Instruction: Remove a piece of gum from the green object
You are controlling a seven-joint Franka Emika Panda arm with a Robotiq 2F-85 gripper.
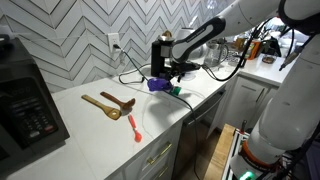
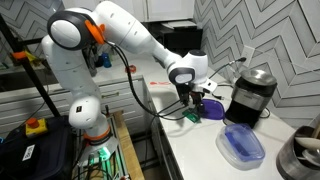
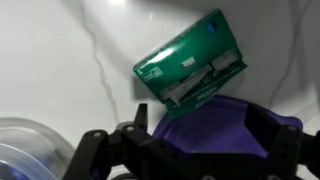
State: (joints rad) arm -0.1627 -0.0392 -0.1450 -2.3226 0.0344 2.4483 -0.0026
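1. Here's the green pack (image 3: 190, 68): flat and rectangular with a glossy wrapper and a pale printed strip across its face. It lies tilted on the counter (image 3: 60, 60).
2. The counter is smooth and white, a marble look with thin grey veins.
3. Right against the pack is a purple piece (image 3: 215, 120), smooth plastic with a curved rim. Its edge lies under the pack's near corner in the wrist view, and I can't tell if they touch or just overlap.
4. The gripper (image 2: 190, 100), black and blocky, hangs pointing down just above the pack. From the wrist view the pack sits just beyond the fingertips, with the purple piece between the fingers.
5. The fingers (image 3: 100, 150) are spread wide, one at each side of the wrist view, and they clamp nothing.
6. In an exterior view the pack is only a green speck under the gripper, near the counter's front edge.
7. Well away from the gripper lie two wooden spoons (image 1: 105, 104), brown and matte, and a small red thing (image 1: 135, 128) in front of them.
8. The hard parts:
   - The wrist view is blurred and the print is unreadable.
   - Whether the pack is open, I can't tell.
   - A clear rounded thing (image 3: 25, 150) beside the fingers is cut off at the corner.
   - Contact between fingertips and purple piece is unclear.
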